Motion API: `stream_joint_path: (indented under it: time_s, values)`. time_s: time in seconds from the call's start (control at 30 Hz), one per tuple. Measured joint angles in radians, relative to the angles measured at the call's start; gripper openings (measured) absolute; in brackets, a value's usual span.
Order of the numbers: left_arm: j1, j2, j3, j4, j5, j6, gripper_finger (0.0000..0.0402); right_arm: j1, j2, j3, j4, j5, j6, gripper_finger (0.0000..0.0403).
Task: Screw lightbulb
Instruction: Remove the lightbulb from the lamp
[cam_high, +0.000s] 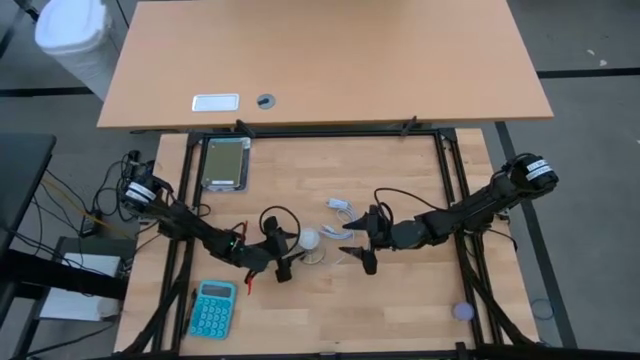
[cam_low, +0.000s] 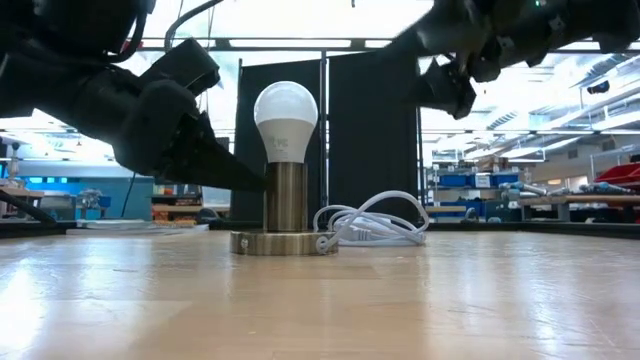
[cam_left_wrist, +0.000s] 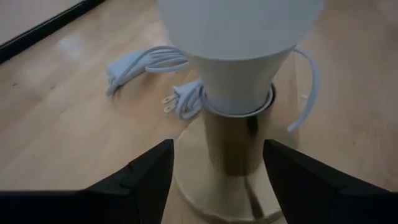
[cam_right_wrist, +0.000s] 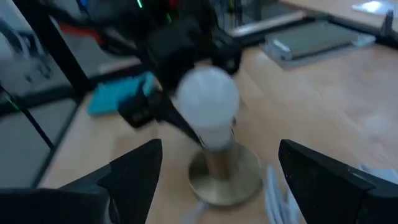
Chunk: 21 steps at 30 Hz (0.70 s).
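The lightbulb (cam_low: 286, 120) stands in its brass socket (cam_low: 286, 198). My left jaws flank the socket, part-closed, gripping nothing; my right jaws hover wide nearby. Next, I judge: grip and twist.

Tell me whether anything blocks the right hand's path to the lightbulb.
Nothing visible does. The lightbulb stands upright in the metal socket, in the open gap ahead of the right hand. The left hand is at the socket on the far side, and the white cord lies beside the base.
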Motion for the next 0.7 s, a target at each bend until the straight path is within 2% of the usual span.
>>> stream_joint_path:
  time_s: [0.13, 0.2, 0.33, 0.53, 0.7]
  values:
    - [0.005, 0.065, 0.008, 0.106, 0.03, 0.064, 0.0252, 0.001, 0.046, 0.0, 0.081, 0.001, 0.003, 0.0324]
    - [0.005, 0.082, 0.017, 0.11, 0.027, 0.072, 0.0252, 0.001, 0.092, 0.004, 0.146, -0.016, 0.02, 0.0324]
    - [0.007, 0.089, 0.023, 0.116, 0.01, 0.069, 0.0252, 0.006, 0.195, 0.044, 0.154, -0.008, 0.019, 0.0324]
    - [0.019, 0.091, 0.023, 0.116, -0.003, 0.048, 0.0252, -0.005, 0.355, 0.145, 0.158, 0.023, -0.078, 0.0324]
    - [0.019, 0.097, 0.022, 0.126, -0.004, 0.023, 0.0252, -0.024, 0.406, 0.149, 0.227, 0.03, -0.097, 0.0324]
